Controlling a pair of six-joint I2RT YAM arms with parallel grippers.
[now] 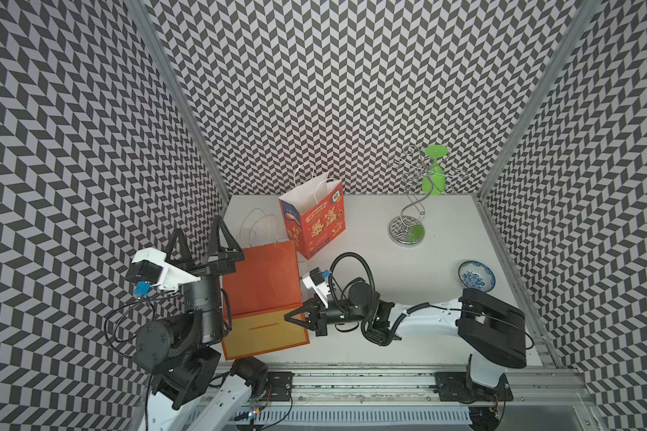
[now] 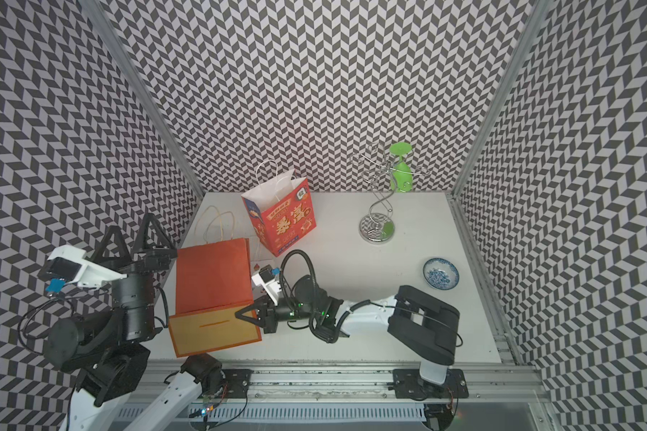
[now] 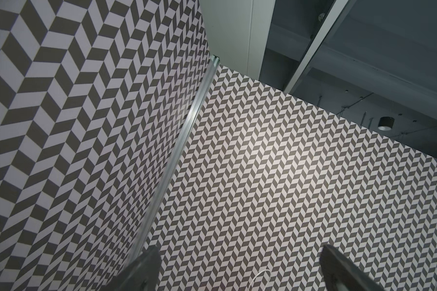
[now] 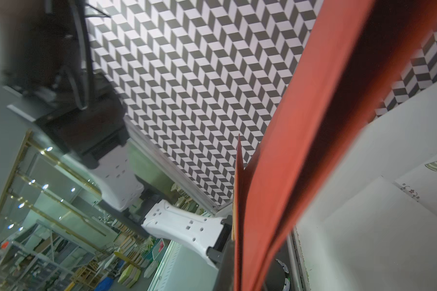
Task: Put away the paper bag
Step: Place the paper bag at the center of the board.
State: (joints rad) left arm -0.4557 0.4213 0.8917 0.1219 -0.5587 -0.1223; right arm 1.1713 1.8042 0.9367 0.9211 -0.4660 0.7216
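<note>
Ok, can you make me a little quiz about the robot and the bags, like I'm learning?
1. True or false: the left claw is open and holds nothing.
2. Which claw pinches the flat orange paper bag? A) the left claw B) the right claw C) neither
3. Fill in: the printed red paper bag is standing ____.
Key: 1 true; 2 B; 3 upright.

Bowl point(image 1: 477, 275) right of stand point(image 1: 407, 232)

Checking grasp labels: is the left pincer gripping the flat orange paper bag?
No, the left pincer stands wide open, raised beside the orange paper bag, with nothing between its fingers.
</note>
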